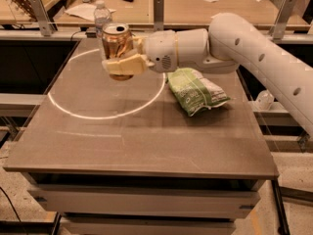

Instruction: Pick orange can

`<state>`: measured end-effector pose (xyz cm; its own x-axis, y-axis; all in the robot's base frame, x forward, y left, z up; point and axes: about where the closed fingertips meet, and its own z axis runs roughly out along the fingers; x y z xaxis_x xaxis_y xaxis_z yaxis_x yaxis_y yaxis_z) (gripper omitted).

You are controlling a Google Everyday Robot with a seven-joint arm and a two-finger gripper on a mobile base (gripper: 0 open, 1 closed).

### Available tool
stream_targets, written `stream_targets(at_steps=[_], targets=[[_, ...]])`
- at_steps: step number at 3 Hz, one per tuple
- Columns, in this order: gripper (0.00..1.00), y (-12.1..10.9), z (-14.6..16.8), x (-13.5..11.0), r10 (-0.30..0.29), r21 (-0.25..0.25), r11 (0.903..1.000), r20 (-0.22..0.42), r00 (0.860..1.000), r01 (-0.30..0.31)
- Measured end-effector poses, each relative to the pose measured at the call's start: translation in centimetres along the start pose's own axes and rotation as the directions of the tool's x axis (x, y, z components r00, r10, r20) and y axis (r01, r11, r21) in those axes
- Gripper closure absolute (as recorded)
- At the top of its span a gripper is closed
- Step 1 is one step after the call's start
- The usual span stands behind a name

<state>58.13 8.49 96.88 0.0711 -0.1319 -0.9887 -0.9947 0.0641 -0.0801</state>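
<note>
The orange can (116, 42) is a slim orange-tan can with a silver top. It is upright and held well above the grey table (137, 136), over the middle of the white ring. My gripper (119, 62) reaches in from the right on the white arm (244, 43). Its cream fingers (124, 65) are shut around the can's lower half, hiding that part.
A green-and-white snack bag (195, 89) lies on the table right of the ring, under the arm. A clear water bottle (101, 14) stands at the table's back left, just behind the can. Wooden benches with papers stand behind the table.
</note>
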Motion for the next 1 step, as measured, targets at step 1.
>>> stream_targets(at_steps=[1], targets=[[1.0,-0.03,-0.01,-0.06,0.001,0.002,1.0,0.0,1.0,-0.001]])
